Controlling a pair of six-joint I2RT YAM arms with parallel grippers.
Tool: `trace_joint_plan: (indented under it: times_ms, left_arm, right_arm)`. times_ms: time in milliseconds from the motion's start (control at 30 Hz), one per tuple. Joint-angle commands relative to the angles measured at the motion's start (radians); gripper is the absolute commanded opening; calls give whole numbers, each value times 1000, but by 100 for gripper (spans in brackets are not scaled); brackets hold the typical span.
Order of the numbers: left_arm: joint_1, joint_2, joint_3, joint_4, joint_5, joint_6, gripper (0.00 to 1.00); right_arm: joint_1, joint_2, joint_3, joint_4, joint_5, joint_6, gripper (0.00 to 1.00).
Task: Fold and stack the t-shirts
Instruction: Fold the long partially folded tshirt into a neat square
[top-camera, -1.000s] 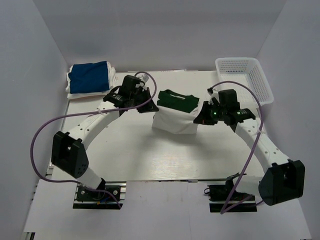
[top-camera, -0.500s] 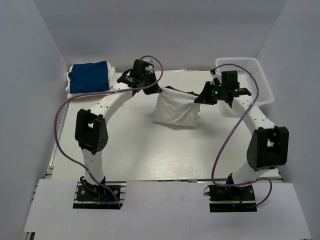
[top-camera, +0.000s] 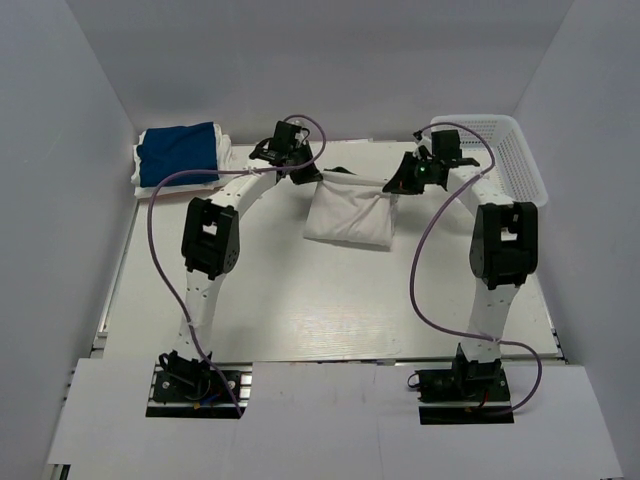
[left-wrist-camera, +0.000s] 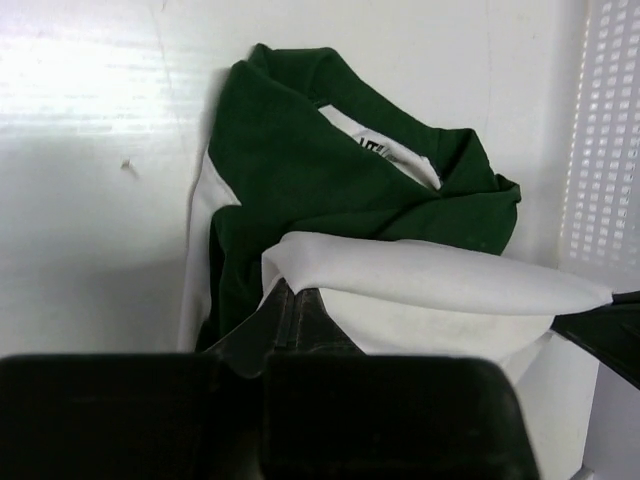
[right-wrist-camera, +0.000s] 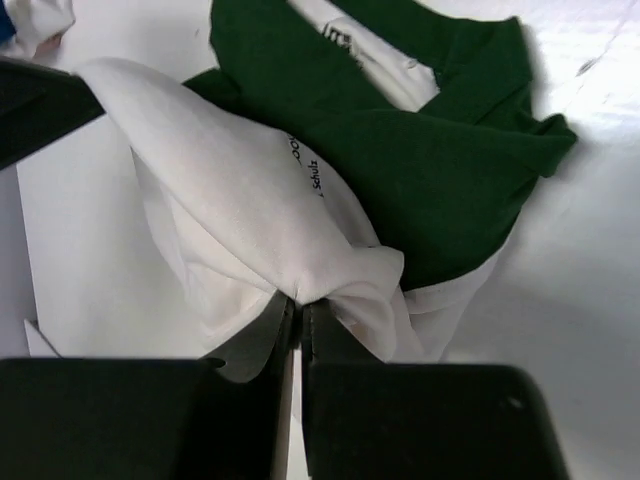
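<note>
Overhead view: white and green t-shirt (top-camera: 350, 215) hangs stretched between the two arms near the far middle of the table (top-camera: 300, 300), its top edge pulled taut and its lower part draped down onto the surface. The left gripper (top-camera: 312, 177) pinches the top left corner and the right gripper (top-camera: 393, 184) the top right corner, both clamped on cloth. A royal blue t-shirt (top-camera: 178, 152) lies folded on something white at the far left corner, well apart from the arms. A white mesh basket (top-camera: 520, 165) sits at the far right corner.

Left wrist view: the closed fingers grip a fold of the white fabric, which runs off to the right as a taut band. Beyond it the dark green upper part of the same t-shirt (left-wrist-camera: 300, 170) lies crumpled on the table, with white showing inside its collar. The basket's mesh wall fills the right edge.

Right wrist view: the fingers are shut tight on a bunched corner of the white and green t-shirt, which carries small black lettering (right-wrist-camera: 305, 170). The shirt's green upper part lies just behind, touching it.
</note>
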Motion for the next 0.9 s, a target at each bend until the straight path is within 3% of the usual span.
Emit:
trace_joint_plan:
  times_ms: [0,33,67,133,167,200,233,267,433,600,700,867]
  left_arm:
    - [25,30,99,81,24,-3,0]
    - [25,61,108,107,34,-3,0]
    - [25,73,117,121,44,-3,0]
    - [25,96,133,132,45,-28,0]
    - [25,119,165,132,54,-28,15]
    - [25,119,182,132,54,-37,36]
    - [34,130,196,132,66,-37,81]
    - [34,130,206,132,75,-37,100]
    - [34,46,147,164,66,-37,100]
    - [-1,-26,73,180,93,-28,100]
    - [-10,-26,55,221,161,-41,100]
    - [-20,113,116,267,215,-51,100]
  right_arm:
    - [-24,49,113,78,68,38,0]
    - [-24,75,127,75,109,48,0]
    - [-25,102,141,75,109,51,32]
    - [-24,136,199,63,129,46,46]
    - [-21,153,224,60,132,35,56]
    - [-22,162,239,37,134,34,71]
    - [-21,159,265,29,134,26,82]
    - [-16,159,279,28,125,16,90]
    - [7,49,261,21,99,-49,90]
    - [21,-83,48,93,-21,1,90]
    - [28,-126,-39,194,-67,35,90]
    - [35,-43,-25,288,-105,95,90]
